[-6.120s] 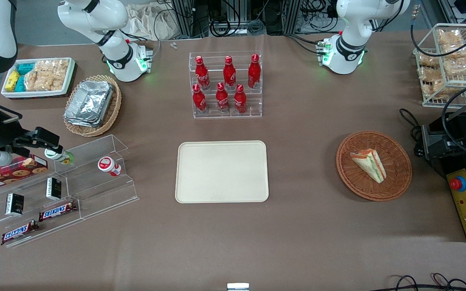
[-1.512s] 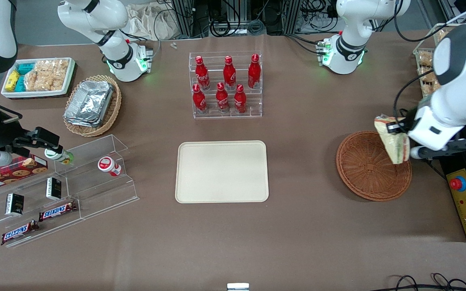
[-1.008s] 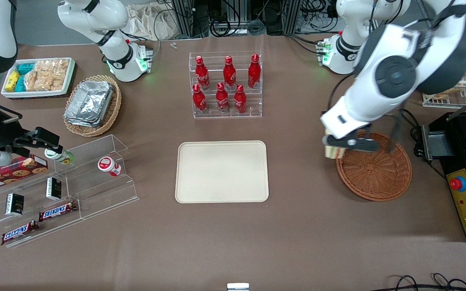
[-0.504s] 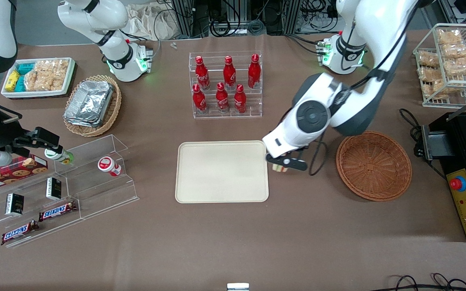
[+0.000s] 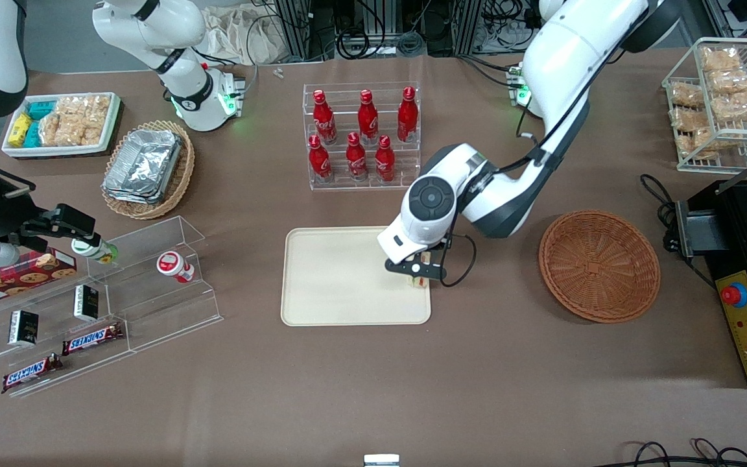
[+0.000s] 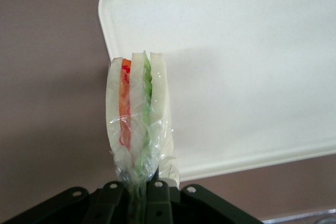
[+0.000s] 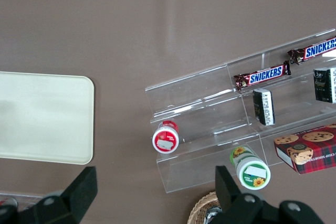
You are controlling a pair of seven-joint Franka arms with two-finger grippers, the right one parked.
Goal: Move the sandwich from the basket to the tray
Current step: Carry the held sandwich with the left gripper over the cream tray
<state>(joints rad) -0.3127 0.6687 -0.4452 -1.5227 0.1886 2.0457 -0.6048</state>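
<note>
Near the middle of the brown table, the gripper point(image 5: 420, 271) hangs just above the smooth cream tray point(image 5: 334, 279), at the tray's edge nearest the empty round woven basket point(image 5: 599, 264). Its jaws are clenched on the wrapped end of the sandwich point(image 6: 137, 116), a soft white wedge with green and orange-red layers. Carrying looks finished; next comes lowering and letting go.
</note>
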